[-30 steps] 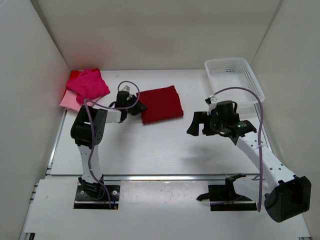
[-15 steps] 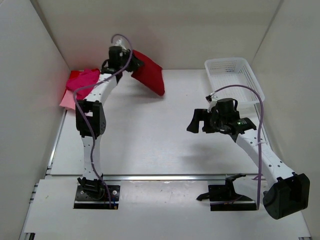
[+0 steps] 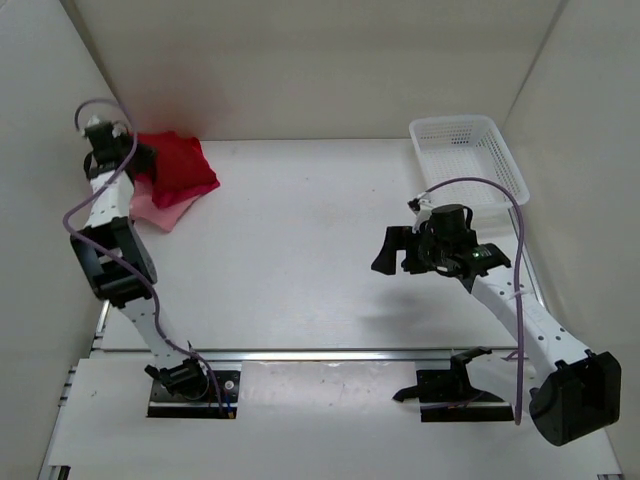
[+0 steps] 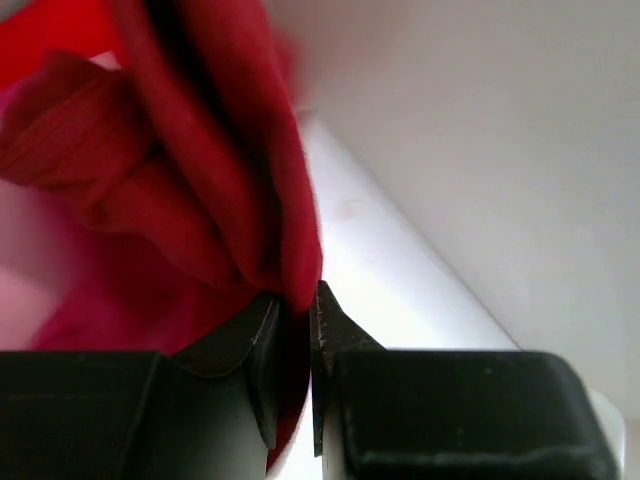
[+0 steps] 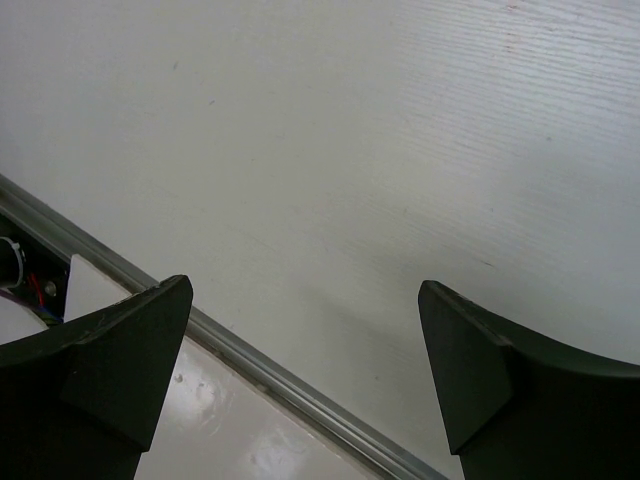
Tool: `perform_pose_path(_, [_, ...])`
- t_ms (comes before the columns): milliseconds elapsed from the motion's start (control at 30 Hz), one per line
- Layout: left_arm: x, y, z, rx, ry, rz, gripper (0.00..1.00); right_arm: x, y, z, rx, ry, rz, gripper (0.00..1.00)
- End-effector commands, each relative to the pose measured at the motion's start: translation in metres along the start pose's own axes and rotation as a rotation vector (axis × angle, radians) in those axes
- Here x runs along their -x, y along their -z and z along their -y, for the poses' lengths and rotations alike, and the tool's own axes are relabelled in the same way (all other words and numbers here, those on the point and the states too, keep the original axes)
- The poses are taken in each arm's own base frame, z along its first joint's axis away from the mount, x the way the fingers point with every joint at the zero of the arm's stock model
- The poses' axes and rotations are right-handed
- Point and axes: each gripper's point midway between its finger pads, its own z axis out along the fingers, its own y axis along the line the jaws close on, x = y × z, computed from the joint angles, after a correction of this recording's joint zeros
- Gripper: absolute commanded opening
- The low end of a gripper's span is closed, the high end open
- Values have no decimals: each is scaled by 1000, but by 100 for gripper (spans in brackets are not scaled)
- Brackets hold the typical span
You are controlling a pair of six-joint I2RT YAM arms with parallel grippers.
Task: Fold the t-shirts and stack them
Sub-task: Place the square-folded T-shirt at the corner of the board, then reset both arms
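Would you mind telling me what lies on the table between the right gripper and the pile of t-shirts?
Nothing. In the top external view, the table between the right gripper and the t-shirts is bare white surface.

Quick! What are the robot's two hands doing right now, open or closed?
Left gripper: closed on the dark crimson t-shirt.
Right gripper: open, holding nothing.

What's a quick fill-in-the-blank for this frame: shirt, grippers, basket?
1. The crimson t-shirt is pinched in the ____ arm's jaws.
2. The right gripper is ____, over bare table.
3. The white basket stands at the table's far ____ corner.
Missing words: left; open; right.
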Motion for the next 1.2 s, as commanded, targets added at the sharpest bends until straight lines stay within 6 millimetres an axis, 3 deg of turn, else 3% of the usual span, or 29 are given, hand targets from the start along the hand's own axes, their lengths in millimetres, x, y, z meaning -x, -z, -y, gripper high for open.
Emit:
perform_pose_path(0, [6, 46, -34, 83, 91, 100, 14, 8, 7, -10, 30, 68, 56, 94])
perform_pose_path(33, [3, 53, -50, 108, 108, 118, 27, 4, 7, -10, 29, 64, 48, 94])
perform_pose_path(67, [2, 57, -54, 112, 109, 118, 32, 5, 8, -9, 25, 71, 55, 94])
perform_pose_path(133, [1, 68, -67, 179, 70, 121, 57, 1, 11, -9, 20, 74, 55, 94])
perform_pose_path(167, [1, 70, -65, 186, 56, 119, 60, 1, 11, -10, 23, 80, 55, 94])
perform_pose_path(233, [9, 81, -64, 217, 39, 135, 75, 0, 14, -11, 29, 81, 64, 95])
perform_pose_path(267, [6, 84, -68, 238, 40, 126, 99, -2, 15, -11, 33, 74, 63, 95])
perform_pose_path(367, [19, 104, -57, 243, 52, 175, 98, -9, 15, -11, 48, 50, 60, 95])
perform_pose_path(500, [11, 131, -51, 275, 74, 207, 98, -13, 14, -12, 69, 22, 64, 95])
perform_pose_path(600, [-15, 155, -18, 190, 65, 209, 99, -13, 13, -10, 51, 23, 60, 93])
perform_pose_path(633, [-36, 157, -10, 174, 46, 173, 99, -14, 12, -8, 41, 17, 56, 99])
perform_pose_path(700, [-60, 179, 19, 107, -7, 163, 99, -16, 10, -5, 15, 11, 39, 99])
perform_pose_path(800, [-108, 196, 27, 72, -62, 56, 98, -17, 6, -7, 12, 31, 30, 99])
perform_pose_path(933, [-143, 217, 17, 79, -99, -111, 98, -19, 2, -12, 15, 41, 10, 99])
perform_pose_path(1167, [-189, 260, -3, 29, -138, -202, 99, -25, -6, -17, 14, 69, -39, 99])
